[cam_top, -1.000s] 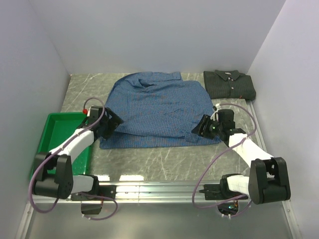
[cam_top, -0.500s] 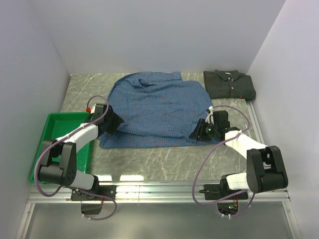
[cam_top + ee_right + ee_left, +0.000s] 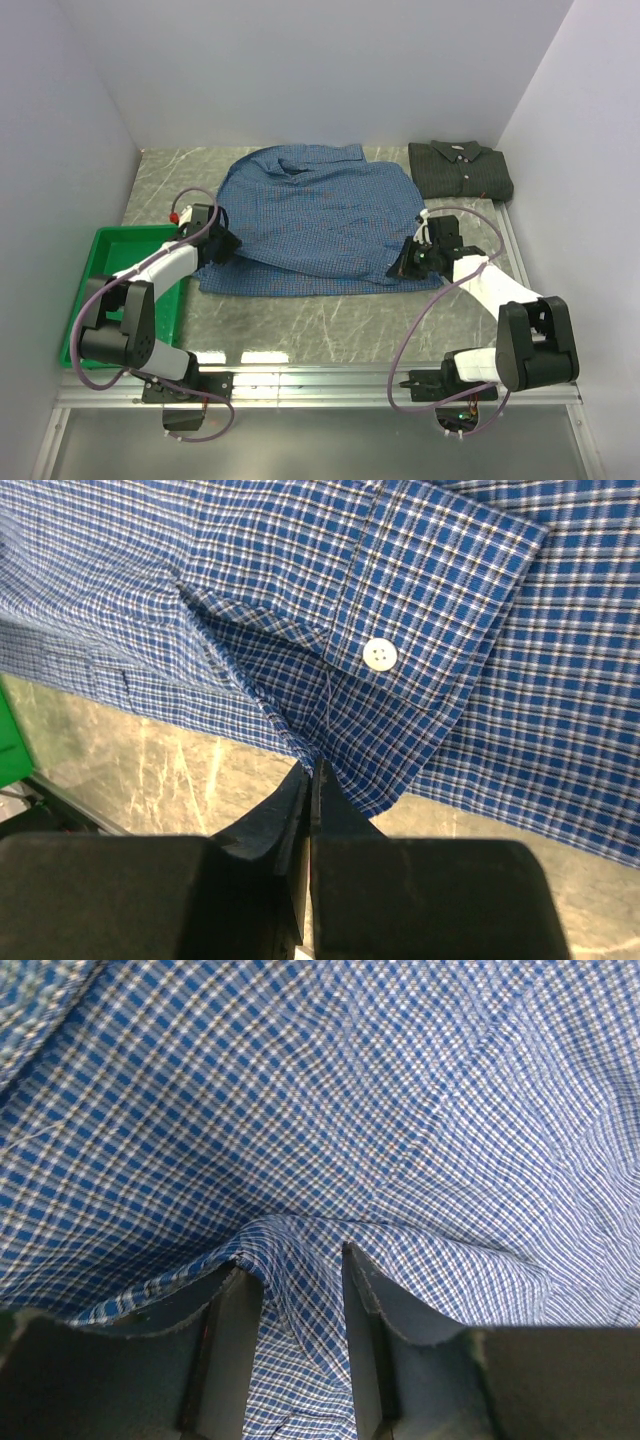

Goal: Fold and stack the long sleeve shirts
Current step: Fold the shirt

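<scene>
The blue checked long sleeve shirt (image 3: 320, 215) lies spread flat in the middle of the table, collar at the far side. The dark long sleeve shirt (image 3: 460, 170) sits folded at the far right. My left gripper (image 3: 222, 245) is at the blue shirt's left edge; in its wrist view the blue shirt (image 3: 330, 1110) rises in a ridge between the fingers of that gripper (image 3: 297, 1260), which stand apart. My right gripper (image 3: 400, 268) is at the lower right hem. In the right wrist view that gripper (image 3: 312, 765) is shut, pinching the shirt's edge (image 3: 290, 735) beside a buttoned cuff (image 3: 378, 654).
A green plastic tray (image 3: 110, 265) sits at the left, beside my left arm. White walls close in the table on three sides. Bare marble tabletop (image 3: 320, 315) shows between the shirt's hem and the arm bases.
My left gripper has pushed onto the shirt's left edge and its jaws have narrowed around a ridge of cloth. The right gripper has slid in to the hem and closed on it.
</scene>
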Motion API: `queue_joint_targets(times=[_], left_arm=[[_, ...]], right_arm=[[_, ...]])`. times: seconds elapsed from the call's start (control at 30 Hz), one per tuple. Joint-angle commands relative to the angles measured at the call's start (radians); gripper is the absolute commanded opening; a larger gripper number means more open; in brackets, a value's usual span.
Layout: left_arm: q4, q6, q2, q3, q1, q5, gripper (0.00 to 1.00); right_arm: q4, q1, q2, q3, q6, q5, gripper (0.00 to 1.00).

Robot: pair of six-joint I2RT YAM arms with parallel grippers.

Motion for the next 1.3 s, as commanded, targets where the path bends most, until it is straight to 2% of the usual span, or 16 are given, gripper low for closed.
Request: queue_joint_targets(times=[0.0, 0.1, 0.2, 0.3, 0.4, 0.43, 0.53, 0.63, 0.8, 0.87, 1.1, 1.27], left_arm=[[-0.036, -0.031, -0.013, 0.012, -0.004, -0.042, 0.43], [-0.063, -0.066, -0.041, -0.024, -0.004, -0.059, 0.46], [-0.083, -0.097, -0.082, -0.064, -0.004, -0.083, 0.55], [-0.100, -0.107, -0.107, -0.086, -0.004, -0.114, 0.64], [-0.113, -0.111, -0.108, -0.095, -0.003, -0.125, 0.73], [-0.111, -0.109, -0.113, -0.100, -0.003, -0.123, 0.75], [-0.113, -0.106, -0.125, -0.110, -0.003, -0.126, 0.84], [-0.117, -0.106, -0.154, -0.145, -0.003, -0.132, 0.89], [-0.116, -0.121, -0.209, -0.221, -0.003, -0.125, 0.92], [-0.120, -0.124, -0.242, -0.250, -0.003, -0.131, 0.93], [-0.151, -0.118, -0.303, -0.284, 0.000, -0.168, 0.95], [-0.178, -0.112, -0.331, -0.284, 0.003, -0.171, 0.96]], right_arm=[[-0.076, 0.001, -0.016, 0.043, -0.021, 0.049, 0.00], [-0.075, -0.001, -0.001, 0.040, -0.015, 0.064, 0.01], [-0.066, -0.001, 0.024, 0.040, -0.011, 0.061, 0.11], [-0.054, -0.002, 0.042, 0.041, -0.004, 0.067, 0.17], [-0.044, -0.001, 0.036, 0.049, 0.007, 0.078, 0.33], [-0.043, -0.001, 0.029, 0.050, 0.012, 0.078, 0.43], [-0.046, -0.001, -0.028, 0.057, 0.015, 0.094, 0.56], [-0.023, -0.001, -0.129, 0.051, 0.042, 0.112, 0.63], [0.159, 0.019, -0.302, -0.057, 0.171, 0.040, 0.64], [0.282, 0.043, -0.307, -0.098, 0.252, 0.011, 0.64], [0.596, 0.062, -0.119, -0.264, 0.392, 0.005, 0.62], [0.687, 0.039, -0.028, -0.344, 0.432, 0.052, 0.61]])
